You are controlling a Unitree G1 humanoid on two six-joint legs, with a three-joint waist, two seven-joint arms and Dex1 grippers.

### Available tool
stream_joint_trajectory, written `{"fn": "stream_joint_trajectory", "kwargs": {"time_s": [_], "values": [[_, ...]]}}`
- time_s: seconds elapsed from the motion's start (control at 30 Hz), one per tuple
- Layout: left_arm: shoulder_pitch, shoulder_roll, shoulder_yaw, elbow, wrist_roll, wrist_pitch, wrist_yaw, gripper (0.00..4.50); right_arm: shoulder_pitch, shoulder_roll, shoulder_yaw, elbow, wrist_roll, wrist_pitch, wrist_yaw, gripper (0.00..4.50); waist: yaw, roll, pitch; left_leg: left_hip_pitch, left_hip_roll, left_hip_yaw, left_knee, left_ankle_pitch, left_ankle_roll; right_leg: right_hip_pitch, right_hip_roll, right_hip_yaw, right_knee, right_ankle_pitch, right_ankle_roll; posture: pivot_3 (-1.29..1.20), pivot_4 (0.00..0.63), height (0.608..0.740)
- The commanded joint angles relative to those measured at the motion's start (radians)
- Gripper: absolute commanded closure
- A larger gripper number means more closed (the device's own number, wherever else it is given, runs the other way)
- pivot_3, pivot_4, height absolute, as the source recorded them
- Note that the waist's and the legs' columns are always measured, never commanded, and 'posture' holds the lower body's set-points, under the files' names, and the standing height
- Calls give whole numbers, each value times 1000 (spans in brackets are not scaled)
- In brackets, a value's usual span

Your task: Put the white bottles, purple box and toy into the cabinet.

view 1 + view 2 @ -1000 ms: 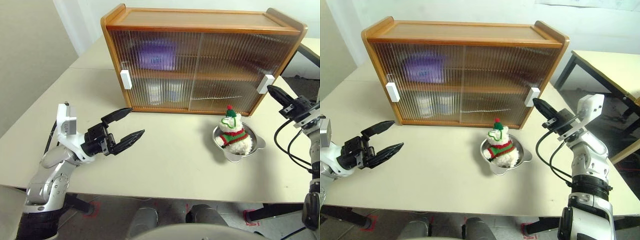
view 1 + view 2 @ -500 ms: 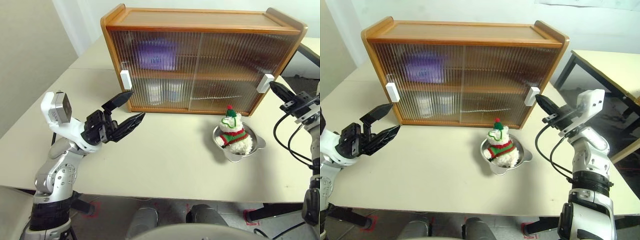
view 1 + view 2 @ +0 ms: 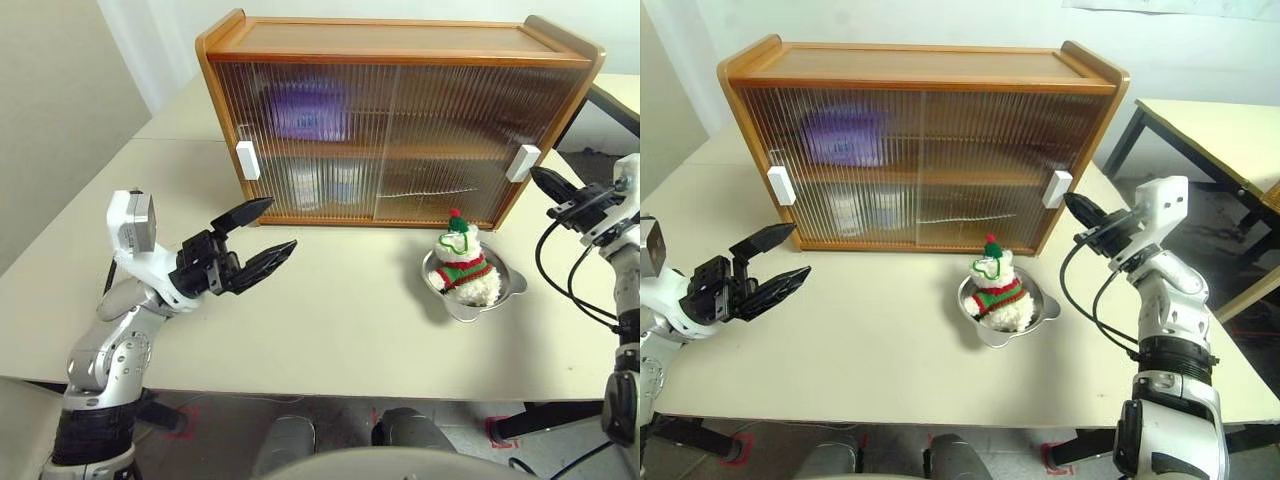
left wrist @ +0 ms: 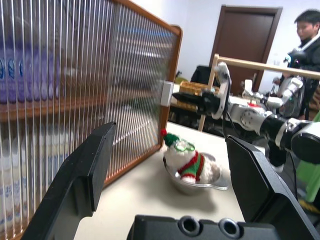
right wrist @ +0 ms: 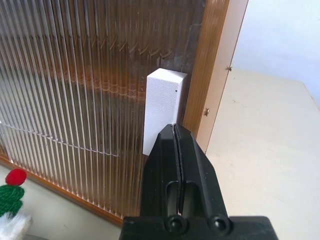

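Ribbed cabinet (image 3: 400, 130) doors blur purple box (image 3: 308, 110) and white bottles (image 3: 328, 185) inside.

cabinet (image 3: 920, 150) closed, toy (image 3: 998, 295) in bowl (image 3: 1040, 315)

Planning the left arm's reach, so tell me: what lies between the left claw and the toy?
Bare tabletop between left claw and toy, seen from the head.
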Motion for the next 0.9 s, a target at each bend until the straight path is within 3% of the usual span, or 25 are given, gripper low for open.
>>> {"fn": "stream_joint_trajectory", "kwargs": {"time_s": [0.03,0.6,0.9], "values": [[-5,6,-14,15,10,16,-5,0,-11,15,25,2,-3,10,5,4470,-1,0,0,0,0,0,0,0,0,0,0,0,0,0,0,-23,0,740],[-8,16,-41,33,32,31,-43,0,-28,-54,11,57,-24,-12,9,4470,-6,1,0,-1,0,0,0,0,0,0,0,0,0,0,-1,-33,0,740],[2,43,-37,44,47,41,-53,0,-6,-11,24,15,-11,-8,23,4470,-13,1,-1,-1,0,0,-1,0,0,-1,0,0,0,0,0,-37,0,740]]}}
